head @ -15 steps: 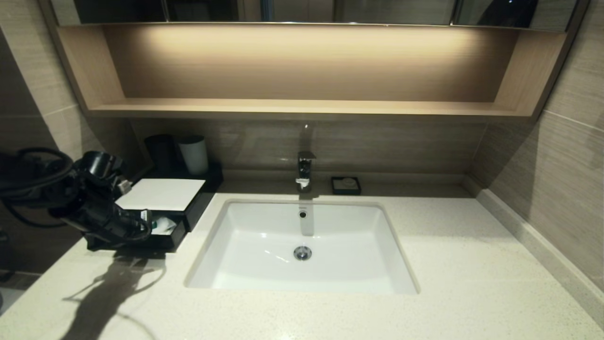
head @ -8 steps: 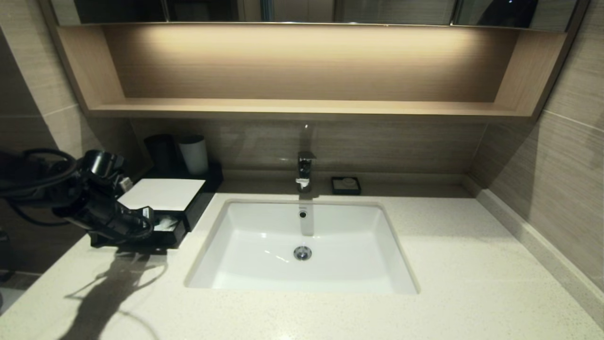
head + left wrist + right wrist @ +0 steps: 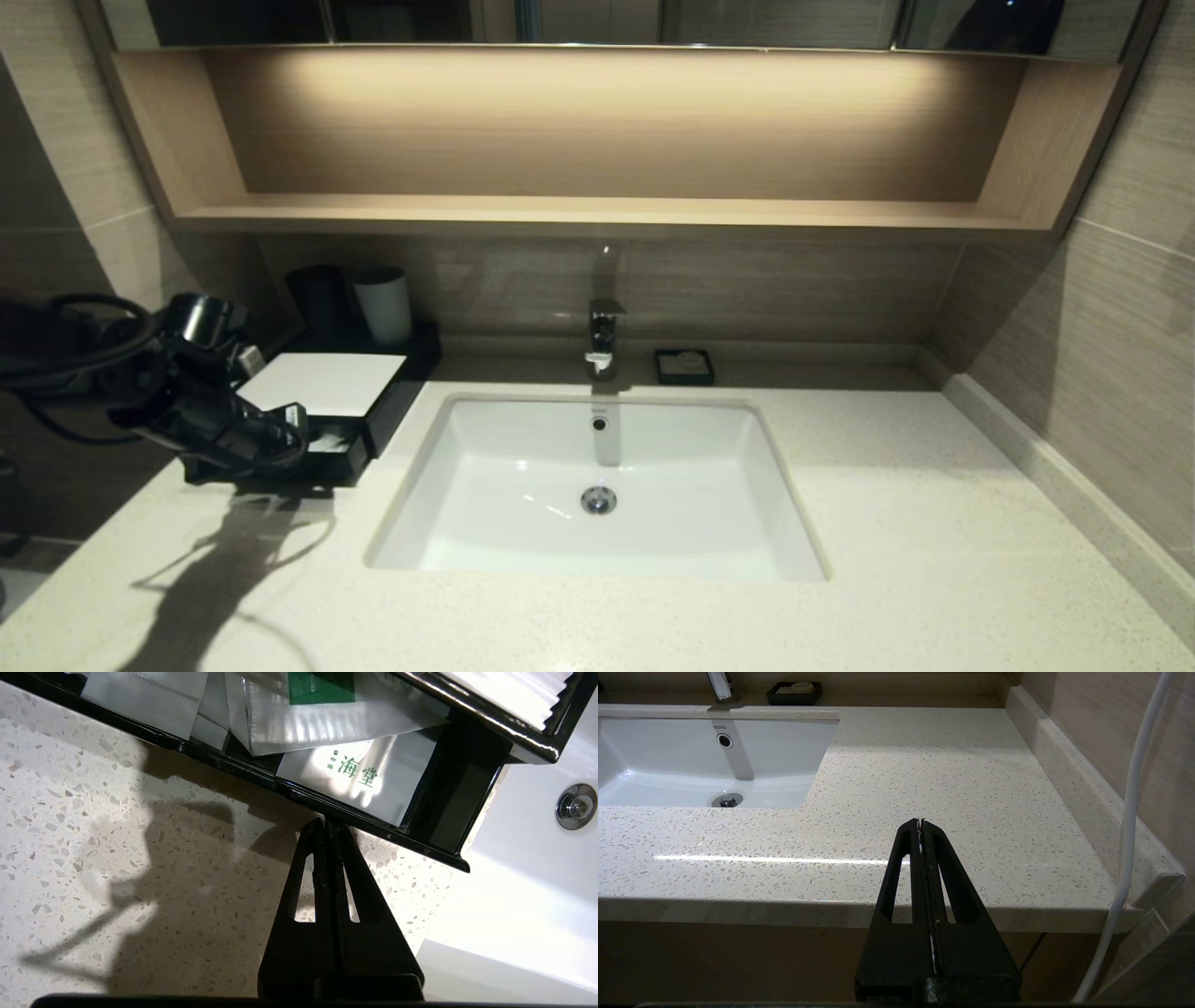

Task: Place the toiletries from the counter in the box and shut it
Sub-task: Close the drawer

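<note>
Fingers of the left gripper (image 3: 325, 823) are pressed together with nothing between them, tips touching the black drawer front (image 3: 373, 833) of the box (image 3: 322, 411) at the desk's (image 3: 887, 523) left end. Just beyond that front, in the left wrist view, the toiletries (image 3: 327, 723) lie inside the drawer: clear-wrapped white packets overlapping one another, one with a green label, one printed with green characters. None shows on the speckled desk, so what seems left is the closing.

To do that well, the push should run straight along the drawer's travel, with the tips low and near the middle of the front so it does not skew. One packet's edge rides close to the box's white top panel (image 3: 322, 383) and could catch as the drawer goes in.

Further off, the right gripper (image 3: 921, 823) hangs idle off the desk's front edge, right of the sink (image 3: 597, 485), fingers closed and empty; the head view does not show it. In that view the left arm covers much of the drawer, so how far it stands out is hard to judge.
</note>
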Robot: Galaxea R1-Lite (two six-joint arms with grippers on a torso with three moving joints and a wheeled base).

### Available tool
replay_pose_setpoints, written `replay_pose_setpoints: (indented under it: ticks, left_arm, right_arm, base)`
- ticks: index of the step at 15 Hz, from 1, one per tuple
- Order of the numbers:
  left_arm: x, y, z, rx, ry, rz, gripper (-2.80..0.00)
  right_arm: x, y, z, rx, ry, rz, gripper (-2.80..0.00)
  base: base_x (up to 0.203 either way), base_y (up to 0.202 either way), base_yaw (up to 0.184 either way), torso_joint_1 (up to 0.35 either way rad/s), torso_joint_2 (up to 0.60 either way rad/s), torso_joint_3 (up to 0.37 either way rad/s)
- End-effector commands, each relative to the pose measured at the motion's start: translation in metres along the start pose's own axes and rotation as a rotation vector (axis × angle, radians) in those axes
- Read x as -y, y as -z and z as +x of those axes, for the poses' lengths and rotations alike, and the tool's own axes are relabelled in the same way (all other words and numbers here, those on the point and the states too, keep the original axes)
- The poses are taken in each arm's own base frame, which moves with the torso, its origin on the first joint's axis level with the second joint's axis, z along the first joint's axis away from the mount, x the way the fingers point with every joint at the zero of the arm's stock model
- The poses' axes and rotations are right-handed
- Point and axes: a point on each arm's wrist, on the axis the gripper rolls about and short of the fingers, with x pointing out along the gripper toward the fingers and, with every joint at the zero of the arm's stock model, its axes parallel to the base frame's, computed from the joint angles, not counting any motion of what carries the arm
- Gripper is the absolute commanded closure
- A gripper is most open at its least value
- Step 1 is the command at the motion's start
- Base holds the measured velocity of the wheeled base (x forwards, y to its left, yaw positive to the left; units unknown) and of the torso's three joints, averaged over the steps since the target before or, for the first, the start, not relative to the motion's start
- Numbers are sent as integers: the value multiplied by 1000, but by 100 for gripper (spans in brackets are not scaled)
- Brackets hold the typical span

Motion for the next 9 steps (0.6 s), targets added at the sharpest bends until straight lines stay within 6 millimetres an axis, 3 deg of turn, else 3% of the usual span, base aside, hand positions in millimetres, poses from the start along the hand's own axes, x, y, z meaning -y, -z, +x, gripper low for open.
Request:
replay_pose_setpoints:
  ticks: [1,9]
  left_arm:
    - [0,0,1,5,2,-2,0]
    - [0,-4,12,15,4,-4,0]
  right_arm:
    - [0,0,0,-2,0,-1,0]
    - [0,0,0,-1,0,-1,0]
  base:
    - [0,0,0,0,0,0]
    - [0,0,0,0,0,0]
